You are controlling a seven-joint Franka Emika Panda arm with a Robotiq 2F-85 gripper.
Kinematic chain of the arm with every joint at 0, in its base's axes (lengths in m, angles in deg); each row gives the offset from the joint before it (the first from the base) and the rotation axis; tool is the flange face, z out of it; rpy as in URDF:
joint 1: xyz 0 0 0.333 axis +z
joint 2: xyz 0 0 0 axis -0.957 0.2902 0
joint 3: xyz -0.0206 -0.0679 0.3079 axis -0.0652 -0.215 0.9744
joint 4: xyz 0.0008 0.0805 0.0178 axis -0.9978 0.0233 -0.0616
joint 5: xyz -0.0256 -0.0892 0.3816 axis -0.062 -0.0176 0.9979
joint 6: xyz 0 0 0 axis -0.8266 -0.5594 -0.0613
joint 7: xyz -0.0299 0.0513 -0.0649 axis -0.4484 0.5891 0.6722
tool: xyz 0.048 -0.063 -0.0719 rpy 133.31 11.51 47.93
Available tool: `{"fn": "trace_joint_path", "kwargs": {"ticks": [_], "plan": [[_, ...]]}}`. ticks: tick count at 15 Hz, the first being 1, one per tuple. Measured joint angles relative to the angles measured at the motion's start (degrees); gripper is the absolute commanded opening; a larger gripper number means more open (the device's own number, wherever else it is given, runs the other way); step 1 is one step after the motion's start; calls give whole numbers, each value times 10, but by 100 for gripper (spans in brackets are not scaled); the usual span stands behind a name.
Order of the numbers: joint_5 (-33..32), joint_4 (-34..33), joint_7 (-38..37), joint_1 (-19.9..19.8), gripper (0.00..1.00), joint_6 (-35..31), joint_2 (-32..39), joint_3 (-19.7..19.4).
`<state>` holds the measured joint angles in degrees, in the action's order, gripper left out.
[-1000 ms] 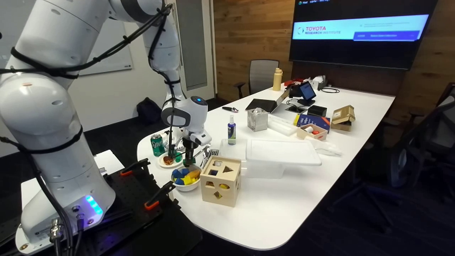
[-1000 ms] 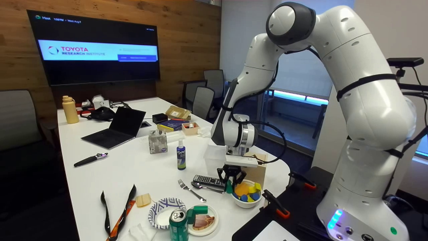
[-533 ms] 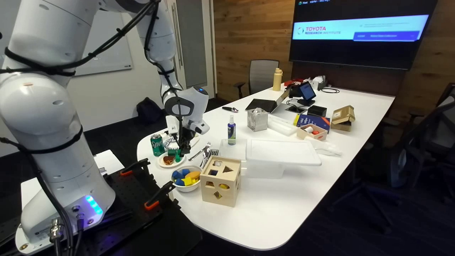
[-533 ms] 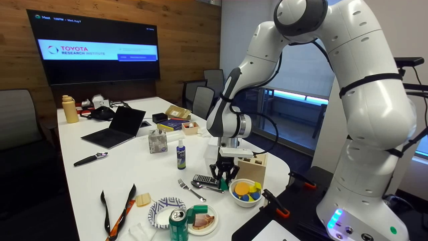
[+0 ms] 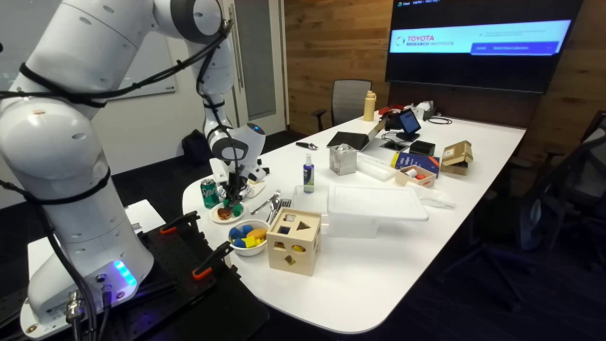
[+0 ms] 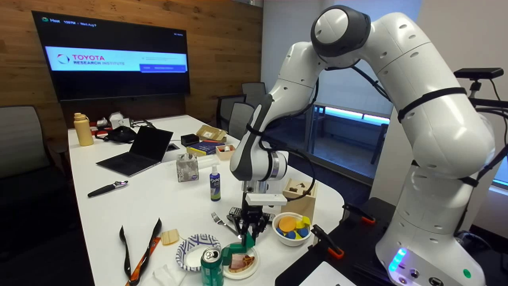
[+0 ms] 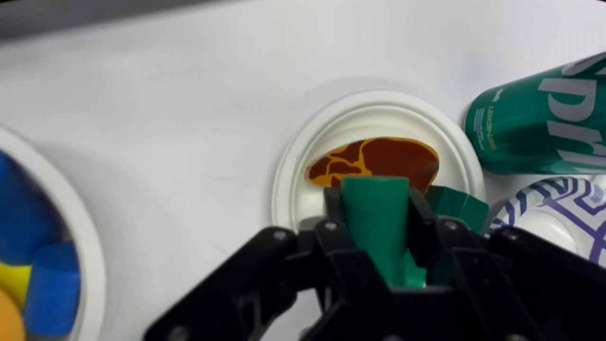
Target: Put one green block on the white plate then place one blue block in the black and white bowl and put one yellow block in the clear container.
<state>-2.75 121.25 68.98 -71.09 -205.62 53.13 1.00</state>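
The gripper (image 7: 375, 201) is above the white plate (image 7: 282, 175). Its two black fingers (image 7: 334, 206) stand apart only by the width of the green block (image 7: 375, 227), and they press it from both sides. Whether this block touches something below it, one cannot tell.

In the wrist view, a brown piece (image 7: 402, 158) with the look of meat lies in the middle of the plate, and the held block covers a part of it from sight. Another green block (image 7: 457, 208) is at the 4 o'clock edge of the plate. The Sprite can (image 7: 535, 118) stands just beside the plate, between 2 and 3 o'clock from its centre, and the patterned bowl (image 7: 573, 208), white with dark zigzag lines, is between 3 and 4 o'clock.

In an exterior view, the white bowl (image 6: 293, 242) is near the plate, at 2 o'clock from it. Inside this bowl lie blue blocks (image 6: 303, 232), yellow blocks (image 6: 305, 221) and an orange piece (image 6: 287, 224). The wooden cube (image 6: 300, 205) stands close behind it, between 12 and 1 o'clock.
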Motion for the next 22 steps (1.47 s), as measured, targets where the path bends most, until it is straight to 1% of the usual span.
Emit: {"fn": "trace_joint_path", "kwargs": {"ticks": [4, 6, 8, 9, 10, 11, 12, 15, 16, 20, 22], "plan": [[36, 1, -3, -3, 9, -106, 53, 53], [37, -1, -12, -9, 9, -140, 77, 73], [34, -3, -24, -14, 9, -158, 95, 82], [31, -5, -33, -16, 59, -161, 97, 83], [27, -6, -42, -17, 61, -161, 97, 83], [22, -8, -47, -20, 66, -161, 98, 83], [15, -10, -50, -25, 73, -161, 100, 83], [-2, -9, -52, -49, 97, -161, 102, 91], [-8, -5, -51, -61, 100, -161, 103, 97], [-22, 23, -51, -111, 100, -176, 100, 129], [-24, 46, -52, -130, 100, -183, 88, 144]]}}
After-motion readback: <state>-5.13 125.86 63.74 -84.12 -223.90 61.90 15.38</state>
